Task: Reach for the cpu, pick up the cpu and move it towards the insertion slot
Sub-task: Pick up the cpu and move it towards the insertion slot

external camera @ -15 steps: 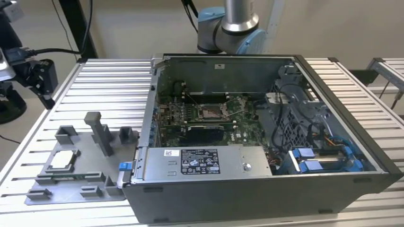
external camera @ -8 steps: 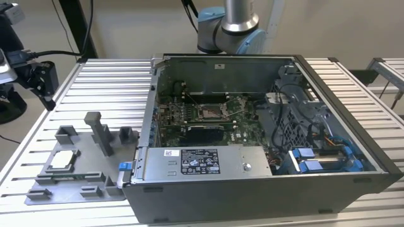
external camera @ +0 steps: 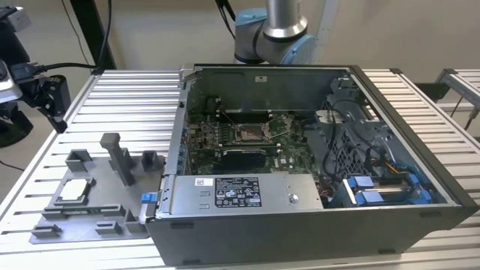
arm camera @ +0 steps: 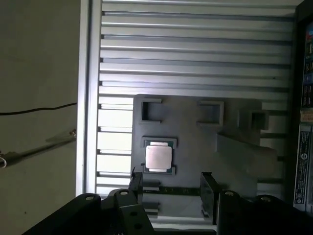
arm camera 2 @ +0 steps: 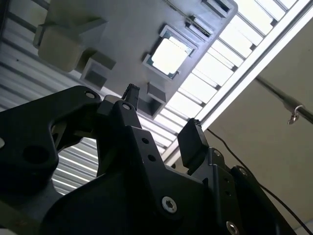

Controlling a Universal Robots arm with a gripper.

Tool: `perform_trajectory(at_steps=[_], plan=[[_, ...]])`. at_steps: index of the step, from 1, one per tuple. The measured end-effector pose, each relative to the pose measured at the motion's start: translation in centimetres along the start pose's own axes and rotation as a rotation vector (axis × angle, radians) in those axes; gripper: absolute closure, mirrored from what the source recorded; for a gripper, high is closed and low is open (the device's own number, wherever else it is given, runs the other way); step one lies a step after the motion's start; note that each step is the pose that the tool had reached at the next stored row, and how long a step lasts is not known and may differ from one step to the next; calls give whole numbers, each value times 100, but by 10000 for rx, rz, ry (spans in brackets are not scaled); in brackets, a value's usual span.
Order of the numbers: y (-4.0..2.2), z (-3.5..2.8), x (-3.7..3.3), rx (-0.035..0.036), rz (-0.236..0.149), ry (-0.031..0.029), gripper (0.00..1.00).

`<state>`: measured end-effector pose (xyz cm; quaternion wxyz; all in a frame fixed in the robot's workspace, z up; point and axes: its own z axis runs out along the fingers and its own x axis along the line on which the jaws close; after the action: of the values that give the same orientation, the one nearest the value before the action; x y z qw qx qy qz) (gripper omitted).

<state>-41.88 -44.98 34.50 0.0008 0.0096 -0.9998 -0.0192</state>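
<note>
The cpu [external camera: 73, 191] lies flat, silvery face up, in a square nest on the grey fixture plate [external camera: 82, 228] at the exterior view's left. In both wrist views it shows beyond the fingertips, cpu [arm camera 2: 169, 55] and cpu [arm camera: 158, 158]. My gripper [external camera: 57, 121] hangs high over the table's edge at the exterior view's left, well above the cpu and apart from it. My gripper [arm camera: 171, 188] is open, and nothing sits between its two black fingers [arm camera 2: 193, 132]. The insertion slot [external camera: 250, 133], a metal-framed square socket, sits on the green motherboard inside the case.
The open computer case [external camera: 315, 225] takes up the middle of the ribbed aluminium table [external camera: 127, 101]. Grey upright blocks [external camera: 118, 157] stand on the fixture plate between the cpu and the case. Cables [external camera: 341, 152] and blue drive brackets [external camera: 375, 191] fill the case's right half.
</note>
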Motion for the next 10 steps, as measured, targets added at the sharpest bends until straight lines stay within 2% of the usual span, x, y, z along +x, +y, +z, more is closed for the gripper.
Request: perform_trajectory(at_steps=[10], plan=[[-2,42,0,0,0,0,0]])
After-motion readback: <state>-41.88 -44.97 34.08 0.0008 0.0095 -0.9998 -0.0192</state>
